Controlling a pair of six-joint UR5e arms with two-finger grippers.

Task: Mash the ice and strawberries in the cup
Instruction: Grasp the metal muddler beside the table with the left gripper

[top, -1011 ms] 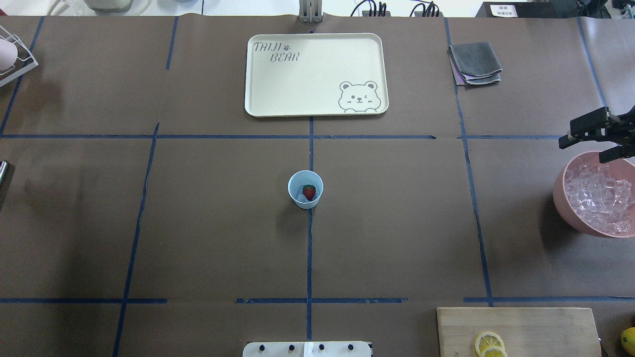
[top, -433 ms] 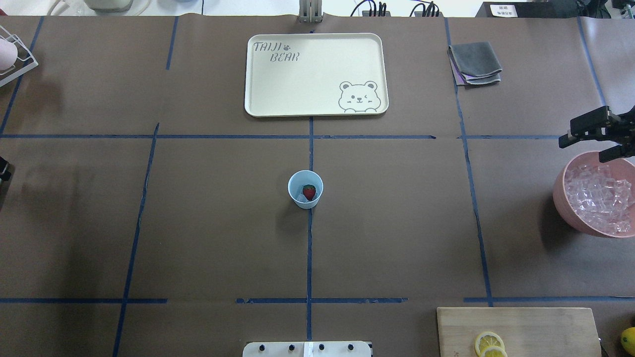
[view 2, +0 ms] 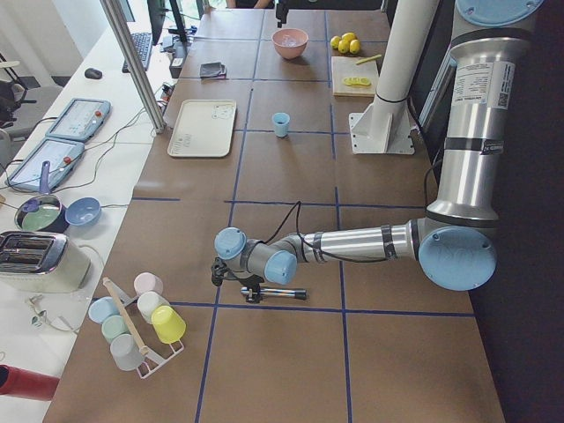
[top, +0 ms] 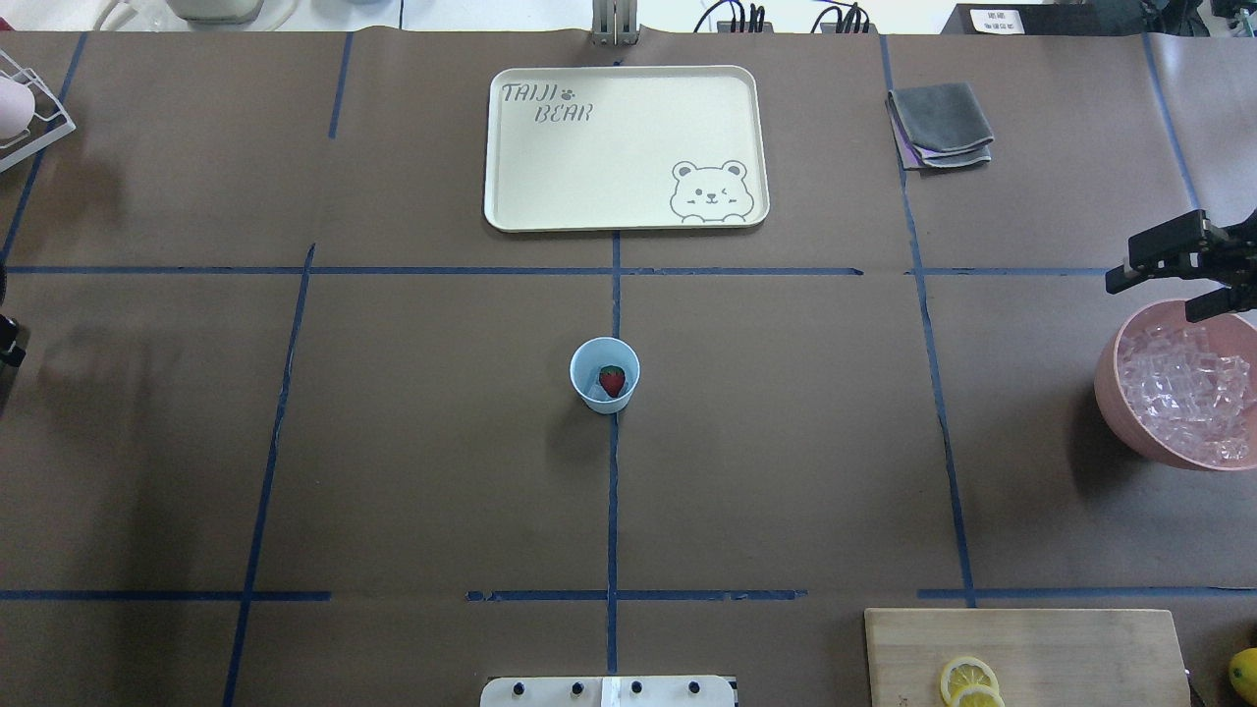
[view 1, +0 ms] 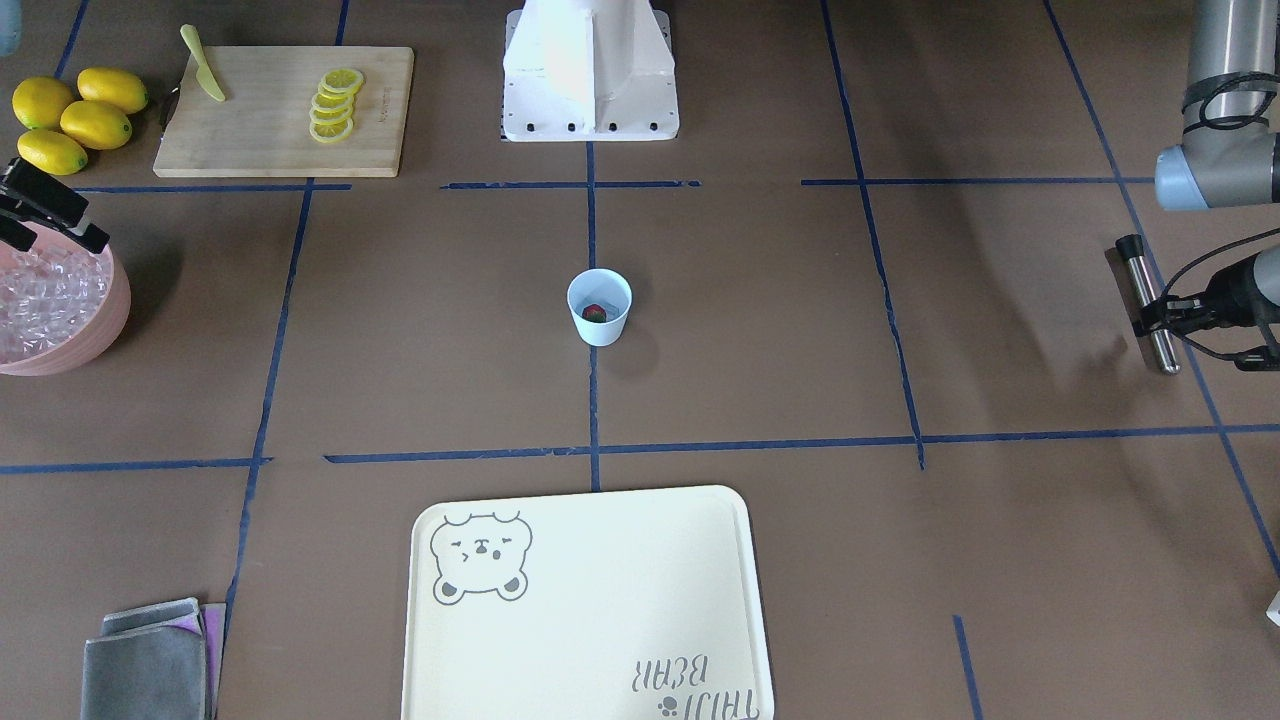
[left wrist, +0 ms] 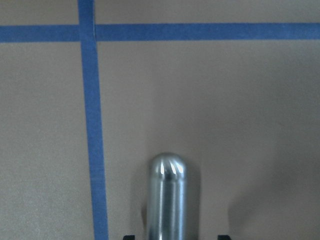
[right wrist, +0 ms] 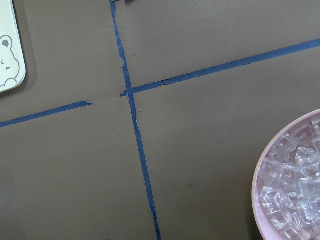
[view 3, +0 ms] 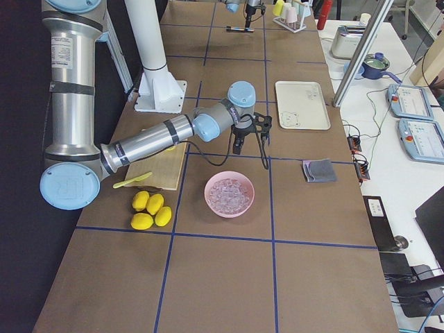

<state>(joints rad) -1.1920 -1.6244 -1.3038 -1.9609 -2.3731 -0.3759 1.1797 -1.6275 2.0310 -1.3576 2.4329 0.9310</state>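
Cup [top: 581,365] central, right tool [top: 1155,299] at bowl [top: 1104,393] edge; left tool [view 1: 1162,318] over rod [view 1: 1140,275]

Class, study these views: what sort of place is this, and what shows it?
Probably a robotics lab staged for drink-making: two robot arms at a tape-gridded table, control tablets alongside, a bowl of ice.

Counter [top: 786,442], brown paper with a blue tape grid. Bare surface rings the small pale-blue tapered cup [top: 604,373] at centre, and its mouth is open from above.

Obstacles, clock directions taken from the cup in the overhead view:
- 12 o'clock: cream rectangular bear-print tray [top: 624,147], well apart.
- 2 o'clock: folded grey cloth [top: 940,123].
- 3 o'clock, at the edge: round pink bowl [top: 1115,412] heaped with clear ice cubes [top: 1183,388]. The right gripper [top: 1150,301] is over its far rim, jaws apart.
- 4 o'clock: wooden cutting board [top: 1061,648].
- 6 o'clock: white base plate [top: 607,690].
- 9 o'clock, at the edge: silver metal rod [view 1: 1140,275].
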